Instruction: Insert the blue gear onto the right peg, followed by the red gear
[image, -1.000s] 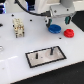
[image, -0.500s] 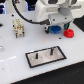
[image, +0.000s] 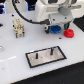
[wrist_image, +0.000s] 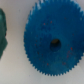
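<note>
**Over the blue gear, arm settled at the far right**

Above the far right part of the white table (image: 15, 57), the gripper (image: 56, 26) hangs just over the blue gear (image: 55, 29). Half a second ago the arm stood in much the same place; a second ago it was higher, and it has since come down over the blue gear. Gears and plate lie as before.

From the exterior view, a good part of the blue gear shows under the arm, with the red gear (image: 68, 33) just beside it to the exterior view's right. Nearer lies the black-bordered plate (image: 46, 56) with the right peg (image: 51, 50) upright, well apart from both gears. A small beige object (image: 18, 27) stands far left.

The wrist view alone shows the blue gear (wrist_image: 55, 42) whole: toothed rim, dark centre hole. It also shows a finger at the left, clear of the gear, so the jaws are open.
</note>
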